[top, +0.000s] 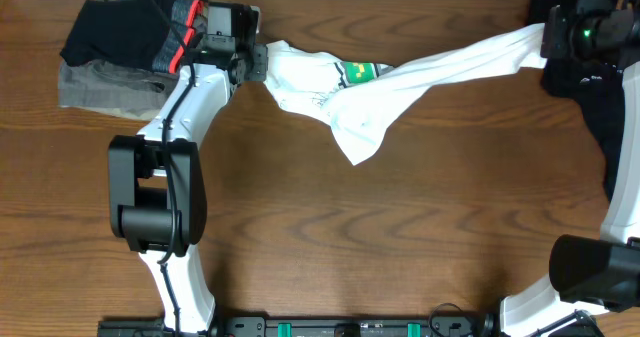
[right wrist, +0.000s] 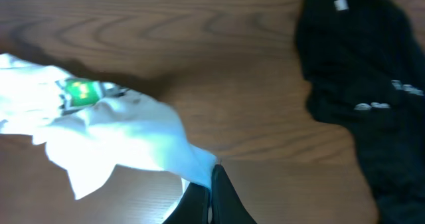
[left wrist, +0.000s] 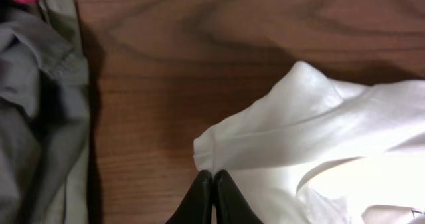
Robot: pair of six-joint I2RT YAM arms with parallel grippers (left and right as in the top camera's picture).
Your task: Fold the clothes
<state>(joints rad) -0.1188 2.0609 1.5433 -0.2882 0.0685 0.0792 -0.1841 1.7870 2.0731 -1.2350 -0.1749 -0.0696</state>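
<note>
Left pincer (top: 262, 62) is clamped tight on one edge of the white T-shirt (top: 350, 102), and right pincer (top: 545, 39) is pinched shut on the far end. The shirt stretches between them across the back of the tabletop (top: 400, 237), roped up, with the green logo (top: 360, 72) bunched mid-span. The danger: pull wider and a thin pinch slips free. Lay it down like this and the twist gets folded in.
</note>
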